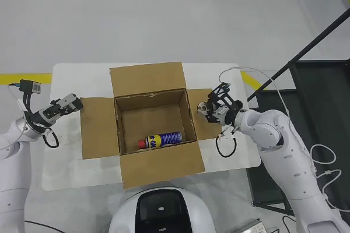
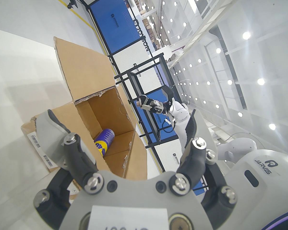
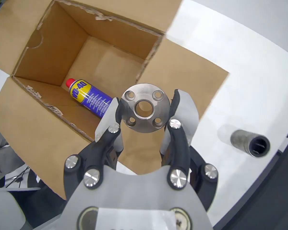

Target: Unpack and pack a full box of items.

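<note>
While one spray can (image 1: 161,140) lies on its side on the floor of the open cardboard box (image 1: 119,128), the right gripper (image 3: 146,100) holds a round metal flange (image 3: 145,108) by its rim. Its two fingers are closed against opposite edges of the disc. The flange hangs above the flap (image 3: 182,72) on the robot's right side of the box, just short of the opening. A dark metal cylinder (image 3: 250,142) lies on the white table (image 1: 76,76) beyond that flap.

The step in hand is a transfer of the flange between box and table. Its direction cannot be told from this moment alone. If it is being packed, the next move calls for carrying it inward past the torn rim, lowering it beside the can, and only then spreading the fingers.

The right arm is bent at the elbow, with the wrist tilted down toward the box. The left gripper (image 1: 74,105) sits over the table just beside the opposite flap, its fingers spread wide and empty.
</note>
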